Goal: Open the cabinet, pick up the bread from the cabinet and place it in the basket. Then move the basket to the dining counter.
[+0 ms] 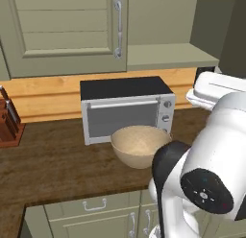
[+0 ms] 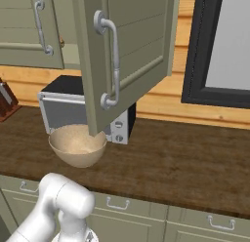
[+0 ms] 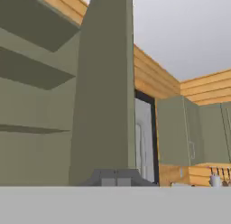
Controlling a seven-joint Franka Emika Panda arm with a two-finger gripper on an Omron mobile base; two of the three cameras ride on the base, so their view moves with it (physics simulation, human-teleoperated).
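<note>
The basket (image 1: pixel 140 146) sat on the wood worktop (image 1: pixel 53 165) just in front of the microwave (image 1: pixel 126 108), under the cabinet (image 2: pixel 128 50) whose right door hung open; being a deep, stiff bowl, it would probably handle light and be best pinched at its rim. The bread could not be made out (likely a small, soft lump needing a gentle squeeze). The gripper (image 3: pixel 116 179) was closed with nothing between its tips, facing the edge of the open door.

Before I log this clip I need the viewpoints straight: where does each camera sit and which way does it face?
Left base view: behind the arm, looking down at the microwave and basket.
Right base view: from the other side, with the arm at lower left, facing the open cabinet door.
Hand view: beside that door's edge, facing the shelves; shut fingers at bottom.
Both base views share microwave and basket.
</note>
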